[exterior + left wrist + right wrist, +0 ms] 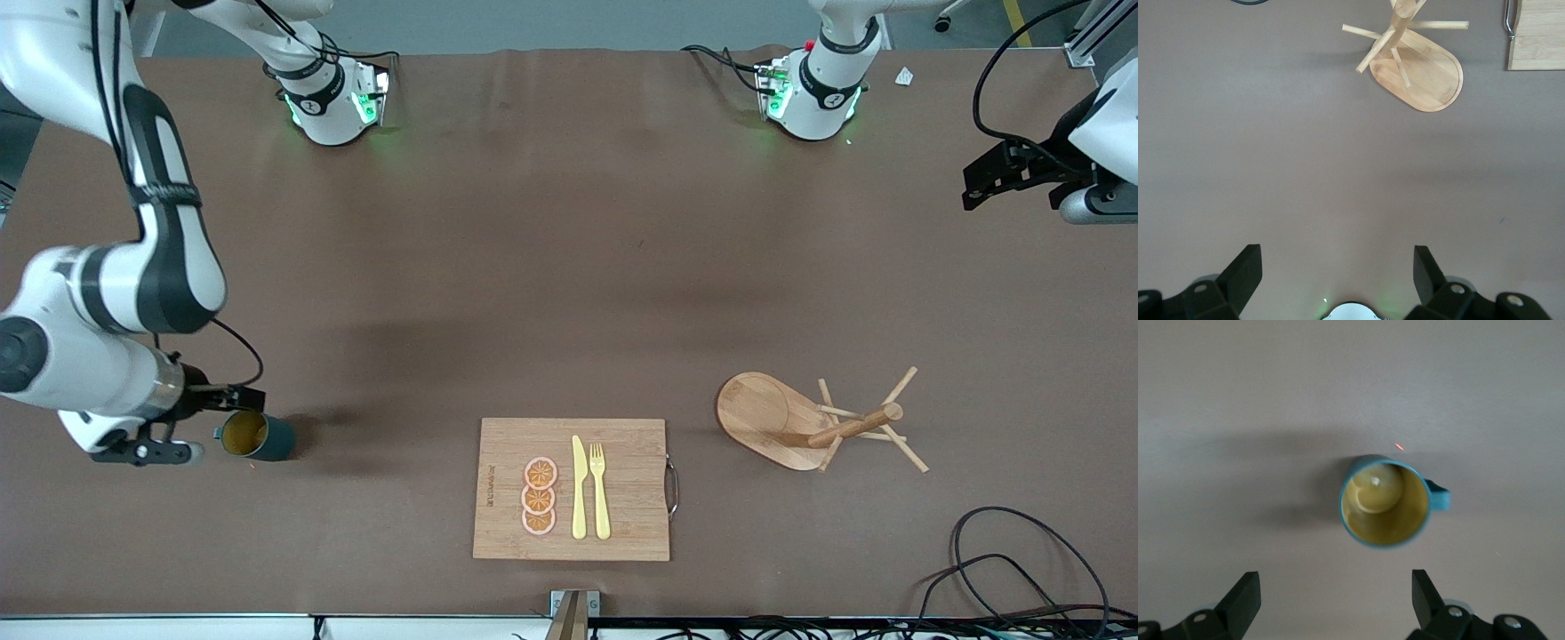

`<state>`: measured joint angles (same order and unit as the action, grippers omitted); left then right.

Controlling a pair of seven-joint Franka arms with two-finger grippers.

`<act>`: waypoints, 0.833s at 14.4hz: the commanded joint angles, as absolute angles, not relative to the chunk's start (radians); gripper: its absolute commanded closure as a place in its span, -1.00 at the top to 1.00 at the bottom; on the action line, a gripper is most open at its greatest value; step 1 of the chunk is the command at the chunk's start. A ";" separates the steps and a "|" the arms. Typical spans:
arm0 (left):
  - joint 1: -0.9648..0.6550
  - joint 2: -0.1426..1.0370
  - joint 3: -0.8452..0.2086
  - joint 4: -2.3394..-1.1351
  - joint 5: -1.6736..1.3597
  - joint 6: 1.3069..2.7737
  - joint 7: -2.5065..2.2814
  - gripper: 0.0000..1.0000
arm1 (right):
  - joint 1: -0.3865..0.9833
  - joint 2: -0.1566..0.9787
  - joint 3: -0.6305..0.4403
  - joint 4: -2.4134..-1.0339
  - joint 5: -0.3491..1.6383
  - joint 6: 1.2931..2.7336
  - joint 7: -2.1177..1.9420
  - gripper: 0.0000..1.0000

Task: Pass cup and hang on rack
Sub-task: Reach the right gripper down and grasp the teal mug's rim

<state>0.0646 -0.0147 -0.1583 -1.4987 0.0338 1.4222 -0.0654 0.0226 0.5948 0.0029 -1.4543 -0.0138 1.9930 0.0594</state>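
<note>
The right gripper (1335, 603), fingers spread, hovers over the cup (1385, 502) to grasp it; the left gripper (1338, 277), fingers also spread, waits high above the table, away from the rack (1418, 63).

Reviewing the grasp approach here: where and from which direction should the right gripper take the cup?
The cup stands upright, mouth open, its small handle jutting sideways. The open right gripper probably does best descending from above, pinching the rim wall away from the handle.
</note>
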 commanded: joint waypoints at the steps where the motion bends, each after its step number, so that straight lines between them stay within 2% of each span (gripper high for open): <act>1: 0.071 -0.020 -0.160 -1.493 0.035 1.422 -0.071 1.00 | 0.032 0.667 0.002 -1.439 -0.008 2.077 0.058 1.00; 2: 0.071 -0.020 -0.161 -1.490 0.035 1.422 -0.071 1.00 | 0.032 0.682 0.002 -1.440 -0.014 2.103 0.054 1.00; 3: 0.072 -0.021 -0.160 -1.486 0.035 1.422 -0.071 1.00 | 0.031 0.696 0.000 -1.442 -0.027 2.120 0.040 0.90; 4: 0.072 -0.023 -0.160 -1.485 0.035 1.422 -0.068 1.00 | 0.023 0.699 0.000 -1.442 -0.028 2.120 0.035 0.60; 5: 0.072 -0.025 -0.158 -1.485 0.035 1.422 -0.067 1.00 | 0.025 0.701 0.000 -1.443 -0.028 2.118 0.035 0.18; 6: 0.072 -0.026 -0.158 -1.485 0.035 1.422 -0.067 1.00 | 0.023 0.703 0.000 -1.443 -0.028 2.118 0.037 -0.11; 7: 0.072 -0.025 -0.158 -1.483 0.035 1.422 -0.069 1.00 | 0.018 0.706 0.000 -1.443 -0.026 2.118 0.037 -0.29; 12: 0.064 -0.011 -0.161 -1.496 0.035 1.422 -0.069 1.00 | 0.009 0.713 0.000 -1.447 -0.025 2.120 0.038 -0.73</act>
<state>0.0659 -0.0153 -0.1552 -1.4948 0.0338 1.4228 -0.0655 0.0178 0.7099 -0.0071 -1.4505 -0.0161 2.1229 0.0469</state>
